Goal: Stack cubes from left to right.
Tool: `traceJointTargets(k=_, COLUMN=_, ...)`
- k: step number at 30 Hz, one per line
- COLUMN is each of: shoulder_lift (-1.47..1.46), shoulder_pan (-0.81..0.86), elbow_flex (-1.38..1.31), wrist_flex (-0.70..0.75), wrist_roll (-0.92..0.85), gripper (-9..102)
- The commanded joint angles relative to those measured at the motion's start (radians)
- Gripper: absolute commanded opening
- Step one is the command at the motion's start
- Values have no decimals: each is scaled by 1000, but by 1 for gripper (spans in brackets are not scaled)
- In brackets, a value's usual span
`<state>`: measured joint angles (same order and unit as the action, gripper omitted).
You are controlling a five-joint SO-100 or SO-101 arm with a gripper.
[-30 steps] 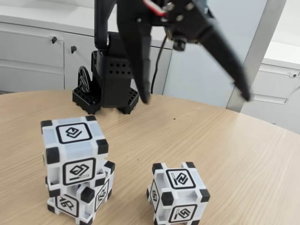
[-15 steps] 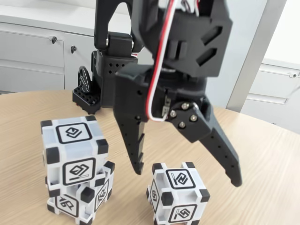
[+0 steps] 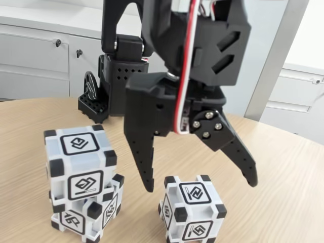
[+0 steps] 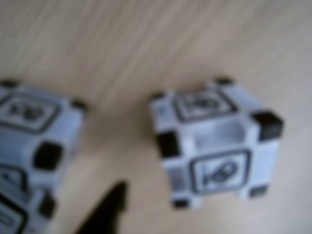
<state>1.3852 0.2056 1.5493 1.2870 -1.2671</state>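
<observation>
Above the wooden table (image 3: 263,167), in the fixed view, the black gripper (image 3: 200,187) hangs with its jaws spread wide and nothing between them; its two fingertips point down, one just left of the single cube (image 3: 192,208) and the other up and to the right of it, so the cube stands below the gap, not touched by either finger. To the left of the gripper, apart from it, stands a pile of two cubes; the upper cube (image 3: 81,164) sits on the lower cube (image 3: 86,215), which is turned a little against it (its corners stick out past the upper one's edge at the right). Behind the gripper the arm's black base (image 3: 114,93) stands on the far part of the table, with white cabinets (image 3: 35,61) beyond it. In the wrist view, which is blurred, the single cube (image 4: 214,144) lies right of a dark fingertip (image 4: 109,209) that enters from the lower edge; the pile (image 4: 29,151) shows at the left edge, beside that fingertip; bare wood lies between the pile and the single cube, so the two stand apart.
</observation>
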Motion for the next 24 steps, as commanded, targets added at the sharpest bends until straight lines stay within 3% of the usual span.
traceJointTargets(k=1, shoulder_lift=-12, shoulder_pan=-8, elbow_flex=-29, wrist_flex=-6, wrist_roll=-35, gripper=46)
traceJointTargets(k=10, shoulder_lift=-129, shoulder_pan=-8, elbow_flex=-31, wrist_flex=-103, wrist_roll=-20, gripper=46)
traceJointTargets(k=14, shoulder_lift=-135, shoulder_pan=-8, elbow_flex=-29, wrist_flex=-172, wrist_roll=-23, gripper=40)
traceJointTargets(k=24, shoulder_lift=-173, shoulder_pan=-8, elbow_flex=-29, wrist_flex=-186, wrist_roll=-63, gripper=40)
